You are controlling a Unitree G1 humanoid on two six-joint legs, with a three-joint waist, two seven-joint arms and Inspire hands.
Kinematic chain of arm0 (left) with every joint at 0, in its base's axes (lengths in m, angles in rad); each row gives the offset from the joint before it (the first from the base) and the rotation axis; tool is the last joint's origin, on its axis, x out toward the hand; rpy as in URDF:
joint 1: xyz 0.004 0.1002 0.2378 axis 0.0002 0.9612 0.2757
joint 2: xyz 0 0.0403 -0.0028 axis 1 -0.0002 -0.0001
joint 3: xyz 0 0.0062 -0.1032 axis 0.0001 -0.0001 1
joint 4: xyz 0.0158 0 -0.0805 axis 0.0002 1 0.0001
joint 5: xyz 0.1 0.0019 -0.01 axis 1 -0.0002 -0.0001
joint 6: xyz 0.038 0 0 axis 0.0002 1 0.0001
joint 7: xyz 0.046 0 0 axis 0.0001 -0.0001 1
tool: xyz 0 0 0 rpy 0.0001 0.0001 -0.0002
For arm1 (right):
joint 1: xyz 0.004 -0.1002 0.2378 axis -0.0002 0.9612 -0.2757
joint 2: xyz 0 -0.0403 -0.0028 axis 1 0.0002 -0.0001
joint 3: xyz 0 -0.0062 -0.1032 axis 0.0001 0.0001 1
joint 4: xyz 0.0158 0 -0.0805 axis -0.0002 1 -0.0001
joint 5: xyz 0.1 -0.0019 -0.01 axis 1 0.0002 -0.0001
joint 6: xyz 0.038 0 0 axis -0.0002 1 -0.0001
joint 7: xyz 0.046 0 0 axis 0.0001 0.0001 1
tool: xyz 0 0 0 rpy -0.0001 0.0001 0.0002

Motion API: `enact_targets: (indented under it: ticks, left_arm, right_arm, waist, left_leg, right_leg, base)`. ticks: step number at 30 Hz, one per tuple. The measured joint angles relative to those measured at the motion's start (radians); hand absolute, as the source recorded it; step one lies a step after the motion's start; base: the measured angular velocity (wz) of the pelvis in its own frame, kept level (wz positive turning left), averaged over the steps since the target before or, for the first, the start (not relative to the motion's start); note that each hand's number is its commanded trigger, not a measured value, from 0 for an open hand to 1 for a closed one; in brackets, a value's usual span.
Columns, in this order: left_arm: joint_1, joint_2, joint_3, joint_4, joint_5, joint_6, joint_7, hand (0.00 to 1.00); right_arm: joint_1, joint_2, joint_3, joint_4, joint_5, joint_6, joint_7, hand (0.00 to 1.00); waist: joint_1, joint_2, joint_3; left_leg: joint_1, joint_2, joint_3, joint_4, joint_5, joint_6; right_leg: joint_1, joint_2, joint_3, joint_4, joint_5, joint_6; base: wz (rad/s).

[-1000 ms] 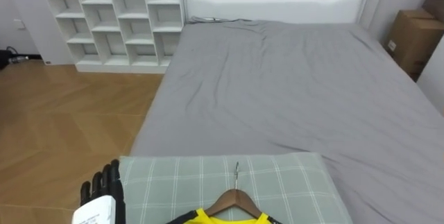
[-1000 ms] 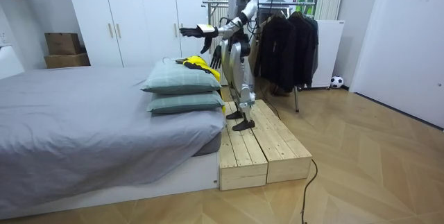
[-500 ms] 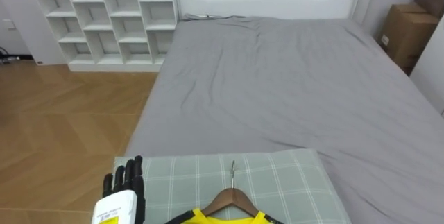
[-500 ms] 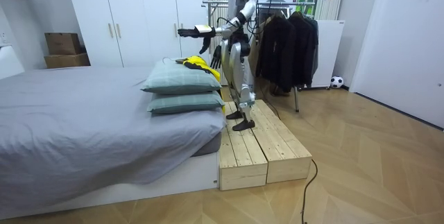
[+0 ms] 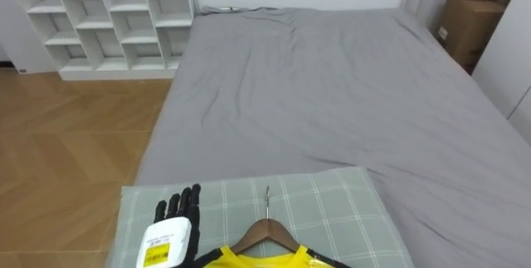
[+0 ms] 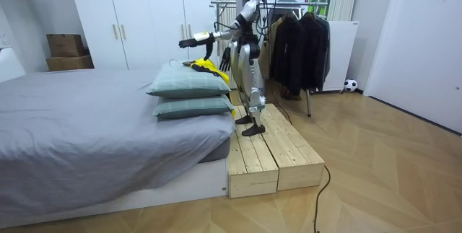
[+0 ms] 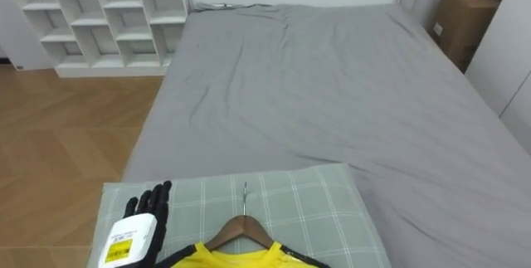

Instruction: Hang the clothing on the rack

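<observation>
Left eye view, with the checked pillow (image 5: 332, 214) as landmark. On the pillow's near edge lay the yellow garment (image 5: 253, 258), already threaded on a wooden hanger (image 5: 265, 233). The left hand (image 5: 176, 218), fingers straight and holding nothing, hovered over the pillow's left part, just beside the hanger. A second earlier it had been off the pillow's left edge. The room view confirmed the arm's longer reach, so the shift was not the camera's alone. This was judged an approach to grasping the hanger, with nothing yet lifted. The right hand (image 6: 225, 58) hung low, behind the pillow. Beyond the pillow stretched the grey bed (image 5: 332, 94), then white shelves (image 5: 99, 19).
</observation>
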Motion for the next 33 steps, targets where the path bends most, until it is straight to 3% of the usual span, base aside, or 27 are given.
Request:
enact_targets:
  ticks: [5, 8, 11, 15, 19, 24, 33]
  left_arm:
    - [-0.066, 0.007, -0.005, 0.003, -0.027, -0.003, 0.000, 0.00]
    - [-0.095, 0.013, -0.011, 0.013, -0.034, -0.022, 0.003, 0.00]
    - [-0.149, 0.015, -0.011, 0.067, -0.048, -0.029, 0.003, 0.00]
    - [-0.169, 0.020, -0.011, 0.075, -0.112, -0.033, 0.002, 0.00]
    - [-0.204, 0.034, -0.016, 0.154, -0.156, -0.039, -0.005, 0.00]
    - [-0.205, 0.037, -0.015, 0.219, -0.158, -0.038, -0.042, 0.00]
    - [-0.206, 0.037, -0.006, 0.231, -0.157, -0.038, -0.087, 0.00]
  right_arm:
    - [-0.066, 0.000, 0.044, 0.058, -0.005, 0.002, -0.002, 0.00]
    - [-0.078, -0.001, 0.057, 0.064, -0.006, 0.003, -0.003, 0.00]
    - [-0.092, -0.001, 0.058, 0.064, -0.006, 0.010, 0.007, 0.00]
    - [-0.095, -0.001, 0.057, 0.065, -0.004, 0.010, 0.007, 0.00]
    - [-0.097, -0.001, 0.057, 0.068, 0.008, 0.010, 0.011, 0.00]
    - [-0.098, -0.001, 0.057, 0.085, 0.058, 0.010, 0.012, 0.00]
    - [-0.094, -0.001, 0.058, 0.086, 0.071, 0.015, 0.008, 0.00]
  waist:
    - [-0.005, -0.008, 0.0040]
    - [-0.013, -0.013, 0.0056]
    - [-0.017, -0.014, 0.0059]
    - [-0.020, -0.017, 0.0066]
    - [-0.020, -0.023, 0.0100]
    - [-0.021, -0.034, 0.0139]
    - [-0.015, -0.041, 0.0114]
  left_leg:
    - [-0.044, 0.001, 0.000, 0.017, 0.013, -0.002]
    - [-0.048, 0.001, -0.004, 0.017, 0.013, -0.002]
    - [-0.068, 0.002, -0.004, 0.017, 0.014, -0.003]
    - [-0.080, 0.003, -0.004, 0.017, 0.014, -0.003]
    - [-0.086, 0.004, -0.005, 0.017, 0.014, -0.003]
    - [-0.090, 0.004, -0.005, 0.016, 0.014, -0.003]
    - [-0.071, 0.005, -0.006, -0.003, 0.014, -0.003]
  right_leg:
    - [-0.042, -0.001, 0.001, 0.001, 0.010, -0.005]
    - [-0.044, 0.000, 0.001, -0.001, 0.010, -0.005]
    - [-0.065, 0.000, 0.001, -0.001, 0.010, -0.005]
    - [-0.080, -0.001, 0.004, 0.000, 0.010, -0.005]
    - [-0.087, -0.005, 0.003, 0.000, 0.010, -0.005]
    - [-0.087, -0.005, 0.003, -0.002, 0.010, -0.005]
    - [-0.086, -0.005, 0.005, 0.009, 0.010, -0.005]
  base:
    - [0.00]
    - [0.01]
    - [0.00]
    - [0.00]
    - [0.00]
    - [0.02]
    - [-0.02]
